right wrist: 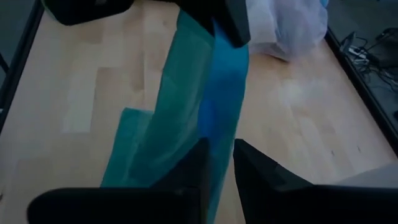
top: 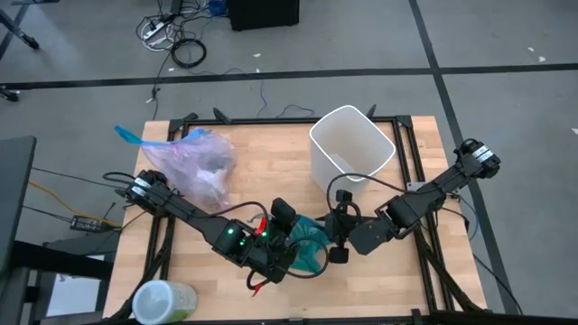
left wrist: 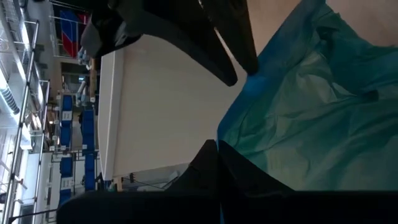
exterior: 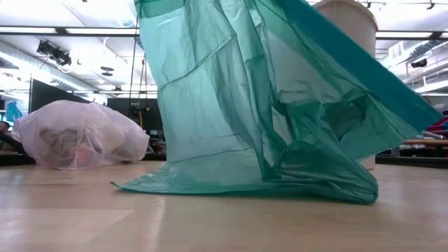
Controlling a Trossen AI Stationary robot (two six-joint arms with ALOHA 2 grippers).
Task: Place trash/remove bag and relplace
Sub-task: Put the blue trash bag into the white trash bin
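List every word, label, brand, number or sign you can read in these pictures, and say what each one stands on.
None can be read.
Green bag: plain, no print.
Pink bag: full; scraps show through it, any print too blurred to read.
White bin: blank walls.
Roll at the table's front left corner: no label visible.
Blue shelves in the room behind, in the left wrist view: no legible text.
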